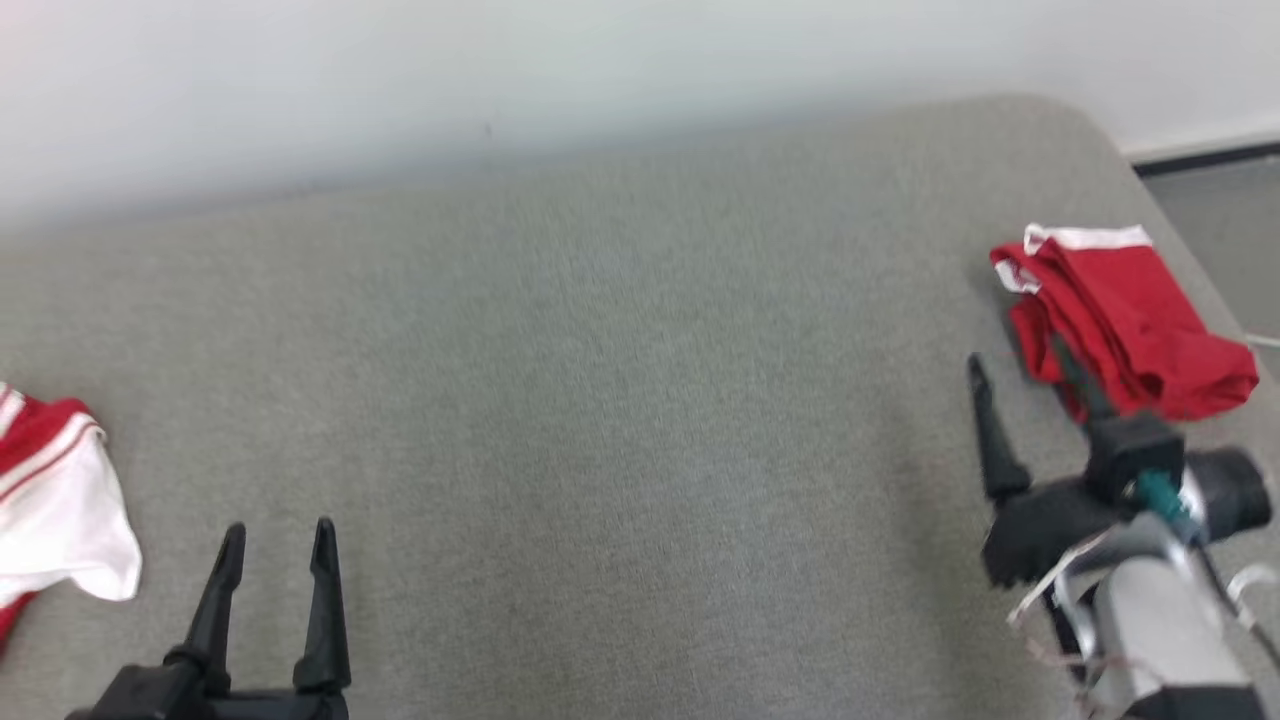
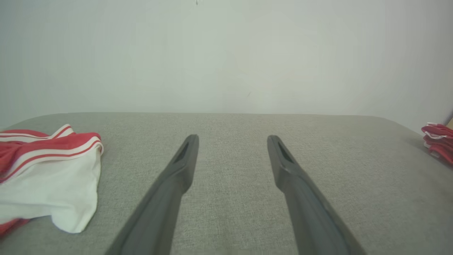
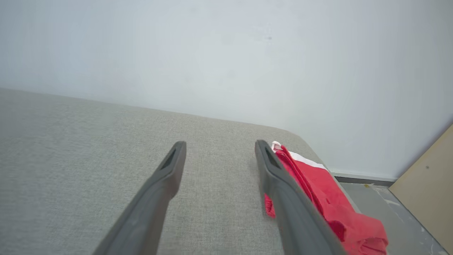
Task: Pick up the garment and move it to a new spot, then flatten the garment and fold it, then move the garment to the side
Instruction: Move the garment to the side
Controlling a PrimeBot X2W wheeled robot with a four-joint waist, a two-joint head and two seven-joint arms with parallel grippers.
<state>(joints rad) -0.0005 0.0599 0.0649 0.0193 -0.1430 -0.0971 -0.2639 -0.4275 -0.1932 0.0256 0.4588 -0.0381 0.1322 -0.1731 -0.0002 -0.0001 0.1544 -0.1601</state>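
A red-and-white garment (image 1: pixel 55 510) is cut off by the left edge; the folded red garment (image 3: pixel 318 187) is partly hidden behind the right gripper (image 3: pixel 220 143).

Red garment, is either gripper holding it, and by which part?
Nothing is held: left gripper and right gripper are open, garment lying beside the right one.

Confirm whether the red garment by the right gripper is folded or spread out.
Folded: the red garment lies as a compact stack of layers near the cushion's corner, and the right gripper stands open, gripping nothing.
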